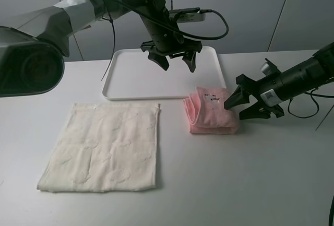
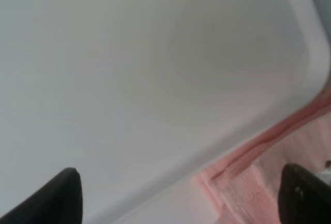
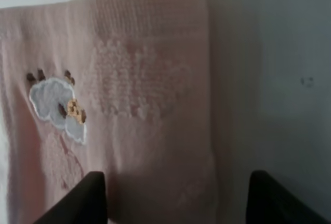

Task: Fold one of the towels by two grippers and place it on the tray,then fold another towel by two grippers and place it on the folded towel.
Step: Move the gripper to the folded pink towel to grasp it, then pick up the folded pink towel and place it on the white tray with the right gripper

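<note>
The small pink folded towel [image 1: 211, 112] is a thick, soft pad with a little white patch [image 3: 54, 107] sewn on top. It lies on the white surface [image 1: 235, 184] just beside the near right corner of the flat white plastic tray [image 1: 156, 97], not on it. It looks a bit longer going away from the tray than across. The big cream towel [image 1: 102, 147] lies spread out flat in front of the tray's left part. It is almost square and a little crooked to the tray's edge.

The left gripper [image 1: 177, 65] hangs over the tray with its jaws spread wide and holding nothing. The right gripper [image 1: 233, 111] is at the pink towel's side away from the cream towel. Its jaws are spread apart and hold nothing.
</note>
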You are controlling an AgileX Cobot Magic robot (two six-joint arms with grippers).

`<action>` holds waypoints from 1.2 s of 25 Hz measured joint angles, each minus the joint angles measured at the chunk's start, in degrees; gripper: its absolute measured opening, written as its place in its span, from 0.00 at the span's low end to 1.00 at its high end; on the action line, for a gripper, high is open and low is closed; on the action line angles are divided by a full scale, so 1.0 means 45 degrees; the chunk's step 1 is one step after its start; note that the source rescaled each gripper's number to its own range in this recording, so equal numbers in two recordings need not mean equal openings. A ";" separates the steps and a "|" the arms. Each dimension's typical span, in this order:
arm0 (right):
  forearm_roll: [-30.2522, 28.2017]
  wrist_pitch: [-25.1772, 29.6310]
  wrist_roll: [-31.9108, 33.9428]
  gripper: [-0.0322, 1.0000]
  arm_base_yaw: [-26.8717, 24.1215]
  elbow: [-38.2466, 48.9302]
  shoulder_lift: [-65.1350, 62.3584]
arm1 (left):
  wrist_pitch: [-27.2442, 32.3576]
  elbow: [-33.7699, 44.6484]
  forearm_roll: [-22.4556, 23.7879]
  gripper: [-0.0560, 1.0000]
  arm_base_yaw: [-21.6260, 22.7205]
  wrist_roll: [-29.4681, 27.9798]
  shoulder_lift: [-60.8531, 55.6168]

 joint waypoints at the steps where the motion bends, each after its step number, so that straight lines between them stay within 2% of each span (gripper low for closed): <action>1: 0.0029 -0.0042 -0.0023 0.63 0.0049 -0.0002 0.0030 | 0.0000 0.0000 0.0000 0.98 0.0000 0.0054 0.0000; 10: 0.0279 -0.1113 -0.0212 0.60 0.1380 -0.0073 0.0103 | 0.0000 0.0000 -0.0074 0.98 0.0000 0.0155 0.0000; 12: 0.0312 -0.1406 -0.0234 0.53 0.1529 -0.0059 0.0103 | 0.0000 0.0000 -0.0133 0.98 0.0000 0.0155 0.0000; 18: 0.0286 -0.1602 -0.0790 0.15 0.1612 -0.0059 0.0103 | 0.0000 0.0000 -0.0522 0.98 0.0000 0.0297 0.0000; 19: 0.0286 -0.1602 -0.0959 0.13 0.1612 -0.0059 0.0103 | 0.0000 0.0000 -0.0522 0.98 0.0000 0.0389 0.0000; 26: 0.0260 -0.1507 -0.1389 0.13 0.1612 -0.0059 0.0021 | 0.0000 0.0000 -0.0522 0.98 0.0000 0.0710 -0.0029; 30: 0.0148 -0.0986 -0.1381 0.13 0.1612 -0.0059 -0.0660 | 0.0000 0.0026 -0.0395 0.98 0.0083 0.0918 -0.0385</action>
